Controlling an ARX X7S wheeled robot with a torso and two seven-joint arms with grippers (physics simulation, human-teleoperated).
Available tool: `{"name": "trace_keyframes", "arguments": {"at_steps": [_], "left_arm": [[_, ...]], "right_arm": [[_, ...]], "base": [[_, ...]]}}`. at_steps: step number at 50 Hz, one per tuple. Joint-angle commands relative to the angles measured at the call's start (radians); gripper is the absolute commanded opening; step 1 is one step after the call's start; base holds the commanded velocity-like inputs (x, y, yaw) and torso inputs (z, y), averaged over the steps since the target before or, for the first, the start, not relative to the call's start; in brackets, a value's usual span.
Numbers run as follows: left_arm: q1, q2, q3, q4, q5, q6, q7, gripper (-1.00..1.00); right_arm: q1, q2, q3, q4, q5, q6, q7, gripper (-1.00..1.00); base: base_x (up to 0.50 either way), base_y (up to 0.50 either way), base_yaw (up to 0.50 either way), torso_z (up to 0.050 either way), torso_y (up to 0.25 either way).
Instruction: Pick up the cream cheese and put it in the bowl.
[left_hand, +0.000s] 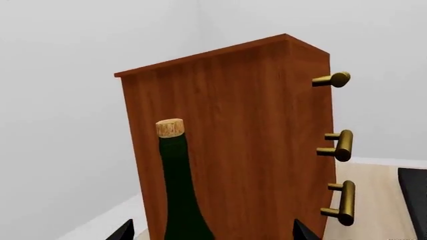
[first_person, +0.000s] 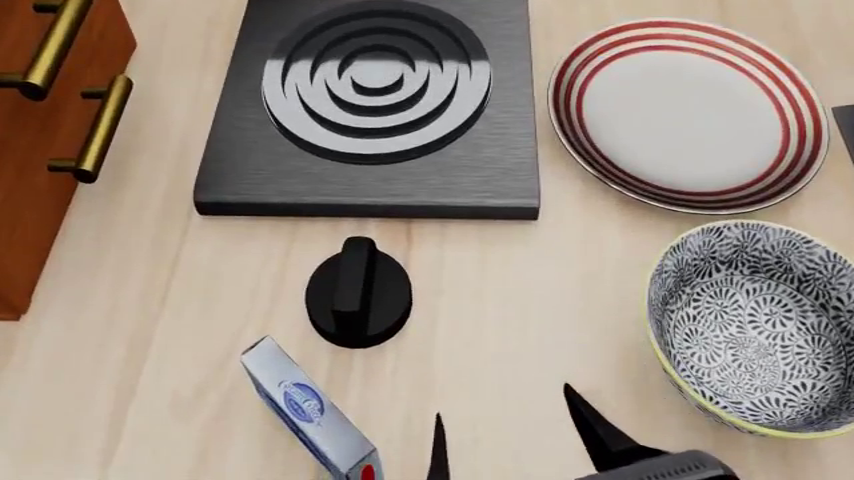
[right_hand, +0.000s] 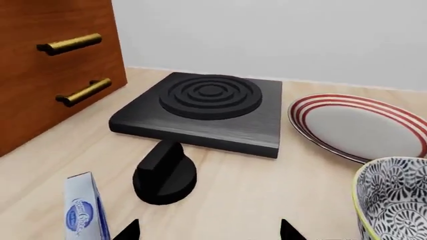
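Wooden counter (first_person: 160, 330), cream cheese (first_person: 310, 410), blue oval logo seemingly unreadable.

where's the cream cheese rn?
Head view: cream cheese sits on the table at lower left, just below the black knob, left of the right tool and far left of the bowl.

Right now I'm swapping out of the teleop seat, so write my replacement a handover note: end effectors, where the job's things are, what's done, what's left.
Right end effector: open, empty, hovering just beside the cream cheese, between it and the bowl.
Left end effector: open, empty, off by the wooden cabinet, facing a green corked bottle.
Cream cheese: on the table near the black knob, not yet grasped.
Bowl: empty, to the robot's right, below the red-ringed plate.
Done: approach only.
Left: grasp, lift, place in bowl.
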Motion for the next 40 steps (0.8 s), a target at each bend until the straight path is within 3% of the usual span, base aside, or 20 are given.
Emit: {"name": "trace_keyframes", "arguments": {"at_steps": [1, 40], "left_arm": [[-0.003, -0.002, 0.005, -0.003, 0.005, -0.004, -0.005, 1.00], [-0.006, -0.007, 0.009, -0.006, 0.004, -0.007, -0.019, 1.00]], "right_arm": [[-0.026, 0.052, 0.021, -0.096, 0.085, 0.073, -0.009, 1.00], [0.046, 0.098, -0.057, -0.110, 0.222, 0.198, -0.119, 1.00]], "base": [[0.00, 0.00, 0.00, 0.000, 0.000], [0.00, 0.00, 0.00, 0.000, 0.000]]}}
